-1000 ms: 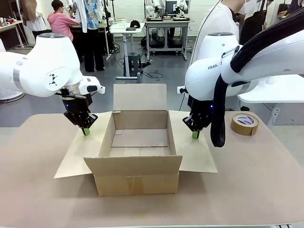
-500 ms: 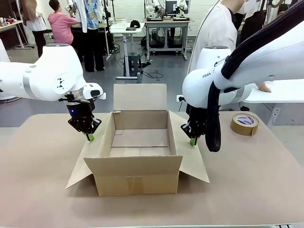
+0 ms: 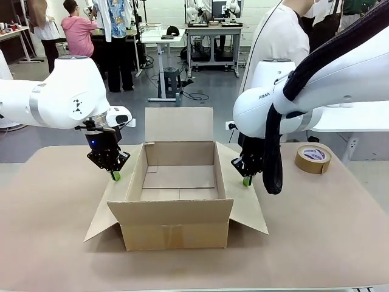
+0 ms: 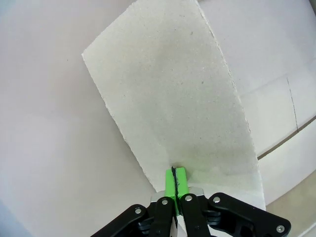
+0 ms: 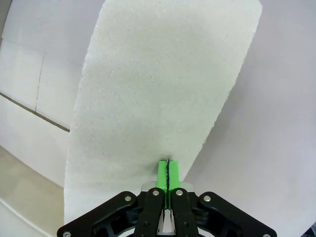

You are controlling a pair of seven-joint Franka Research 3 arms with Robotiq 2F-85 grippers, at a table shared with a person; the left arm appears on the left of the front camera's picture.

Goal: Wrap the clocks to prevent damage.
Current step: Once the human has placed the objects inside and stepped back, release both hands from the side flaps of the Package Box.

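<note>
Side flaps of the open brown cardboard box (image 3: 176, 225) are hanging steeper than 1 s ago, so the mouth is clearing for packing.
Left claw (image 3: 114, 176) & right claw (image 3: 246, 181), pads together, are pressing tips on left flap (image 3: 103, 213) / right flap (image 3: 246, 210). Box is sitting mid-bench (image 3: 48, 255). Flap edges are overhanging open bench, w/ the round brown tape roll (image 3: 313, 158) lying apart, R side.

Left gripper (image 3: 114, 176) apparently touches box (image 3: 176, 213) flap (open).
</note>
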